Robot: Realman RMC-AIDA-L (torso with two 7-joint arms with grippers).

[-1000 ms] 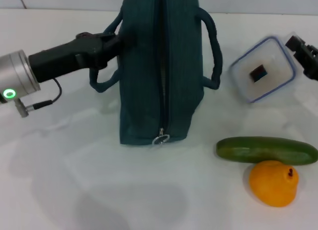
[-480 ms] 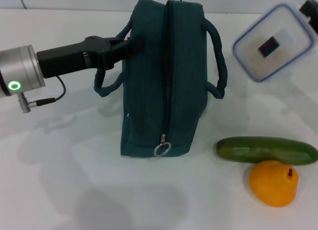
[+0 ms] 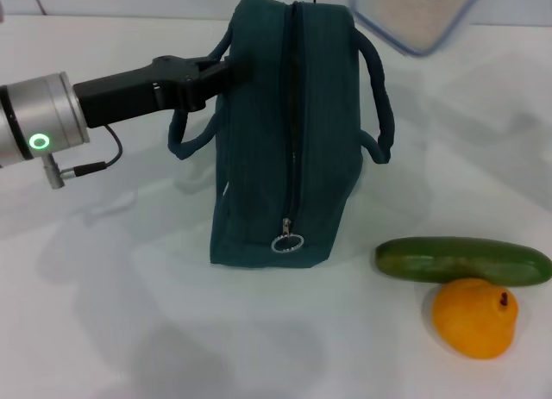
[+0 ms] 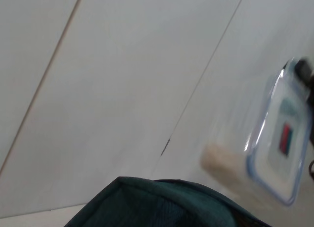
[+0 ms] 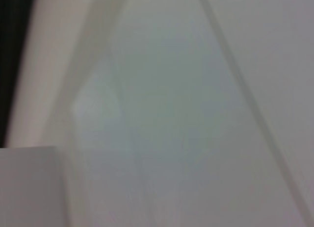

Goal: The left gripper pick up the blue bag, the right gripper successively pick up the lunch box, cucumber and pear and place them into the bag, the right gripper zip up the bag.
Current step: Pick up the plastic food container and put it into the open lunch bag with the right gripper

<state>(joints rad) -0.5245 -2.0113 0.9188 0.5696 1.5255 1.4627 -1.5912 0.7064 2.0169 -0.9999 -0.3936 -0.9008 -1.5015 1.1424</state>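
The blue bag [image 3: 289, 140] stood on the table [image 3: 129, 313], held by the left gripper [image 3: 226, 71], clenched on the near-side handle [image 3: 194, 127] right at its fingertips, with the bag body standing just beyond and below that grip. The zipper [image 3: 293, 115] was undone, with a narrow gap along the top, ring pull [image 3: 288, 243] at the near end, far from the gripper. The lunch box [image 3: 414, 11] was seen lifted at the head view's top edge, beyond and to the right of the left gripper, above the bag's far end; in the left wrist view it [image 4: 279, 148] hung tilted past the bag's edge. The right gripper's fingers were seen at the box's top corner in the left wrist view, nearly shut on it, so the box was evidently carried. Risk judged: if the opening was not parted wider, the box would be dropped onto the fabric and slide off. The single-handle hold could let the bag swing or tip when pushed. The cucumber [image 3: 461, 261] and pear [image 3: 474, 317], touching each other, lay well off to the right and could be knocked.
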